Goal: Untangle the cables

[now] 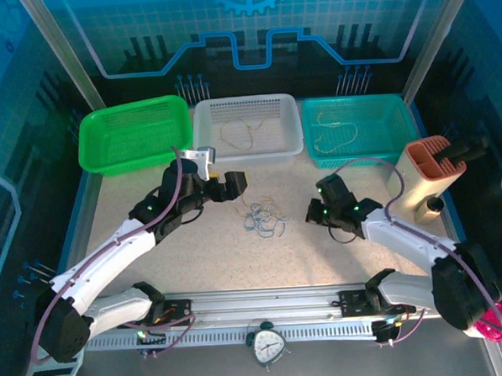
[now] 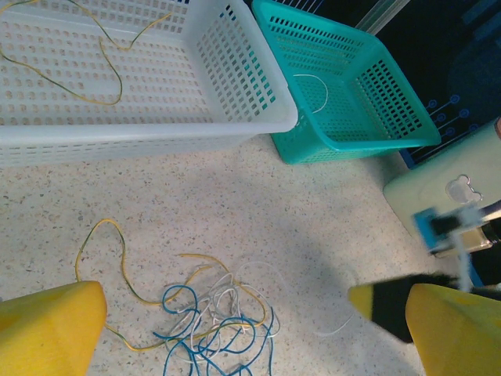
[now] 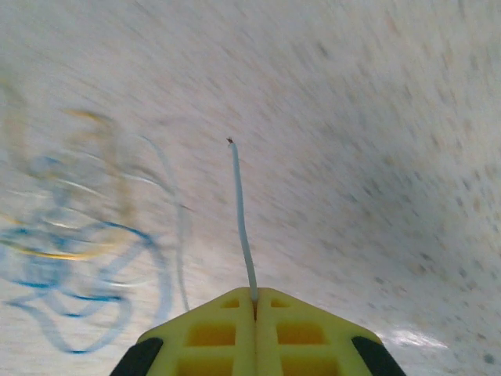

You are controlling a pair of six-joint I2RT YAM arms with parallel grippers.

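My right gripper (image 3: 254, 294) is fully closed, and a white strand (image 3: 239, 204) is pinched between its two tips. In the right wrist view this strand goes straight up from the tips and stops in a free end near the middle of the frame. The tangle (image 3: 78, 258) of blue, yellow and whitish cables lies at the lower left of that frame and is blurred. I cannot tell whether the held strand joins it behind the tips.

In the top view the tangle (image 1: 265, 217) lies on the bench (image 1: 238, 256) between my two grippers. The right gripper (image 1: 319, 210) is just beside it on the right, low at the bench. The left gripper (image 1: 234, 185) is near it at the upper left.

In the left wrist view the left gripper (image 2: 227, 294) is open as wide as it goes and holds nothing. The tangle (image 2: 211, 321) lies directly between its tips, at the bottom middle of the frame.

So the point that matters is this: the tangle is to the left of my right gripper. I judge that the pull must go to the right, away from the heap, so that the strand slides out. If the heap follows, the left gripper is nearest to hold it down.
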